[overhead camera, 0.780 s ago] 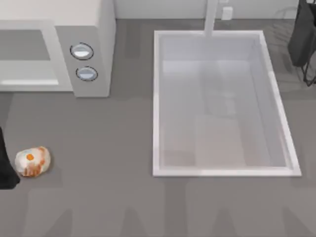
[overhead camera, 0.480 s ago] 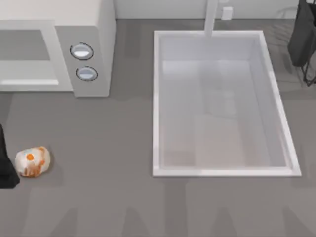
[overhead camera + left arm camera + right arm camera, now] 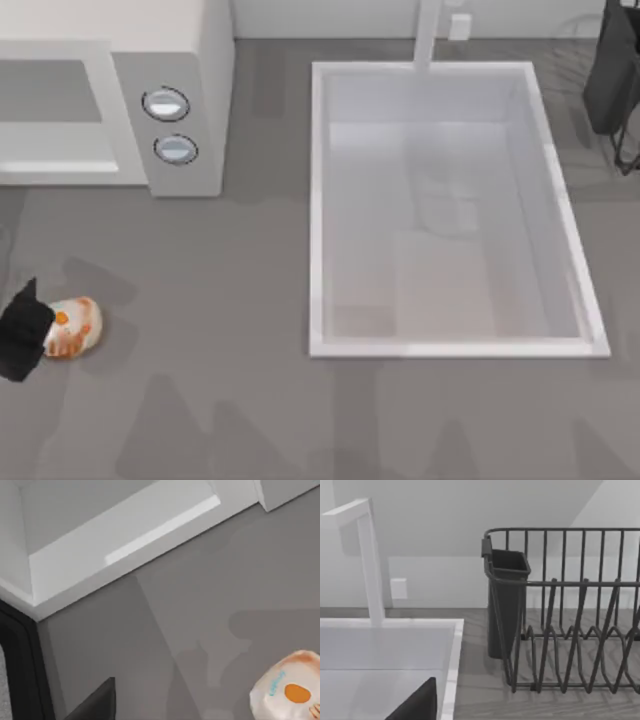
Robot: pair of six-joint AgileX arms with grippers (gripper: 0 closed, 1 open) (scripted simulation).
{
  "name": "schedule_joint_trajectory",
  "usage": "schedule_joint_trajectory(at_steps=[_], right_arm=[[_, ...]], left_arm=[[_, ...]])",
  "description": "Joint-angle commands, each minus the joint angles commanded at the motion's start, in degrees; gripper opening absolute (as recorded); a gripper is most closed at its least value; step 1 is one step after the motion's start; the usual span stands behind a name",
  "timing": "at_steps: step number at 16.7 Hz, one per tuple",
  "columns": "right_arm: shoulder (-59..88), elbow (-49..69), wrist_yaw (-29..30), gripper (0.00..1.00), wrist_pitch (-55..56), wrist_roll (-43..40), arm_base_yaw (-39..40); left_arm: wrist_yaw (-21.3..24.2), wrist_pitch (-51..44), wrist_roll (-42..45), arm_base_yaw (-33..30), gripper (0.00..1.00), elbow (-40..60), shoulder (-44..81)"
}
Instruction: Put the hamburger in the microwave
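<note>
**Left arm closing in on the burger; the grasp is yet to come**

The small round cream-white hamburger (image 3: 72, 327) with orange and reddish-brown patches lies on the grey countertop (image 3: 230, 300), well in front of the large light-grey boxy microwave (image 3: 190, 70) and a little to the left of its two silver-blue dials (image 3: 166, 104). The microwave's wide cavity (image 3: 50, 120) stands open toward the burger.

The left gripper (image 3: 22, 330) is a dark shape touching or overlapping the burger's far-left edge in the top view. I cannot tell whether its fingers are spread or closed, nor whether it has contact or merely hovers above. From the left wrist camera the hamburger (image 3: 290, 690) sits at the frame's edge, off to one side of a dark finger tip (image 3: 95, 702), so the pincer does not look centred on it.

My judgement: this is the approach step, with nothing carried so far. The next move calls for lining the fingers up on either side of the bun and closing gently, since a soft round thing may roll or squash; then a lift and a carry back toward the cavity.

The right arm (image 3: 615, 80) is parked in front of the white rectangular sink basin (image 3: 320, 200), facing the dark wire dish rack (image 3: 570, 610).
</note>
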Motion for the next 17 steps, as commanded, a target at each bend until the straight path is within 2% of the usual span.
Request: schedule_joint_trajectory(at_steps=[5,10,14,17], right_arm=[[0.00,0.00,0.00,1.00,0.00,0.00,0.00],[0.00,0.00,0.00,1.00,0.00,0.00,0.00],[0.00,0.00,0.00,1.00,0.00,0.00,0.00],[0.00,0.00,0.00,1.00,0.00,0.00,0.00]], left_arm=[[-0.44,-15.85,19.12,-1.13,1.00,17.26,29.26],[-0.63,-27.91,34.29,-1.91,1.00,32.02,51.38],[-0.49,-32.92,41.12,-2.30,1.00,39.22,60.79],[-0.43,-33.77,42.34,-2.37,1.00,40.57,62.37]])
